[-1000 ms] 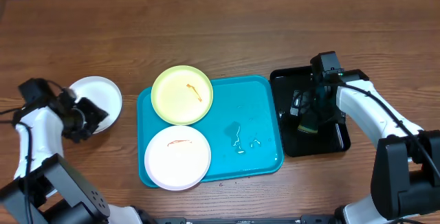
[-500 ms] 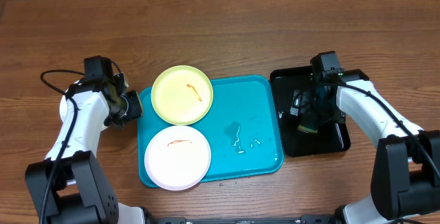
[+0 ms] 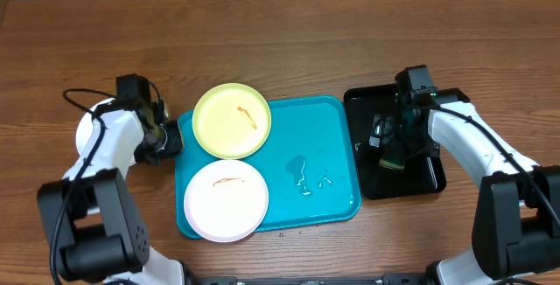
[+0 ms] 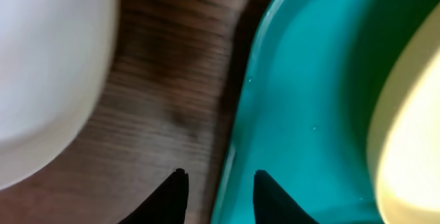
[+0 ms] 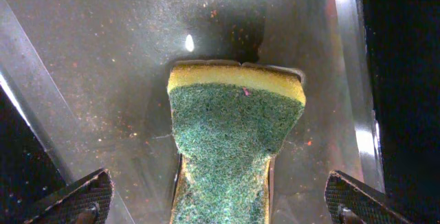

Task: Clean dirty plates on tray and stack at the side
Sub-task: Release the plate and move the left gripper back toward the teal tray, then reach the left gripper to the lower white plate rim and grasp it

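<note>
Left gripper (image 4: 216,198), narrowly parted, has left the white plate (image 4: 48,66) for the tray (image 4: 302,114) rim at frame left. Right gripper (image 3: 392,145) stays wide around the sponge (image 5: 234,135).

The overhead camera is looking straight down at the whole table (image 3: 306,23), while the wrist cameras are peering down from close by, the left at the edge of the turquoise tray (image 4: 289,80), the right at the sponge (image 5: 234,141) on the black tray (image 5: 103,80), both spots showing from overhead too.

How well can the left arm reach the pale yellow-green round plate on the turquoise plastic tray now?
Probably yes. The left gripper is open at the rim of the turquoise rectangular plastic tray, and the pale yellow-green round plate lies just beyond, with nothing between them.
</note>
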Robot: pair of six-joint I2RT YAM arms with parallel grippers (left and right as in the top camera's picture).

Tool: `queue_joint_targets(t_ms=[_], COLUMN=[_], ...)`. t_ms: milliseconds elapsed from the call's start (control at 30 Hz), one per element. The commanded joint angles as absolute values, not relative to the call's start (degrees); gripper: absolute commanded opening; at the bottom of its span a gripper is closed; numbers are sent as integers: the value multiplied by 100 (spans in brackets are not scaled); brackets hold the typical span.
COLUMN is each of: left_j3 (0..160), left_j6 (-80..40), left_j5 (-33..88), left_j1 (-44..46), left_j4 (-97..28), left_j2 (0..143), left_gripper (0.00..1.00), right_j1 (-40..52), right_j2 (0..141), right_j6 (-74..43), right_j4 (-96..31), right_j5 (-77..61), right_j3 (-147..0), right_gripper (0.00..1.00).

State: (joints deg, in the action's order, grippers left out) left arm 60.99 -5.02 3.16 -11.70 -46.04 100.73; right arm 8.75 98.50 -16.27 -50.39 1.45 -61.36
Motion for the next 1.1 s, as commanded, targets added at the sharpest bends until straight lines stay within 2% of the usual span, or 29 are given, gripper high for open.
queue_joint_targets(t_ms=[0,367,400,433,567,1067], left_j3=[6018,6018,6018,6018,6018,6018], left_j6=[-169,-163,-163,-161,-123,14], left_j5=[582,578,576,578,578,609], left_j1=[-1149,-1149,-1149,-1149,-1149,-1020], left_j4=[-4515,-4132,-4108,-4077,-3990,-3376], left_j2=[10302,10377,10377,10377,10377,10377], left_gripper=[33,24,22,15,5,4], right_j1=[888,888,888,888,888,888], right_j2=[9730,9730,9730,9730,9730,9730], right_j6=[-1625,-1625,-1625,-1625,-1627,-1625], right_j4=[-5013,-5013,-5015,-5015,-5013,-5013], right_j5=[141,141,141,141,141,141], right_j3=[-6097,-6097,-6097,-6097,-6097,-6097], right_gripper=[100,100,100,100,100,100])
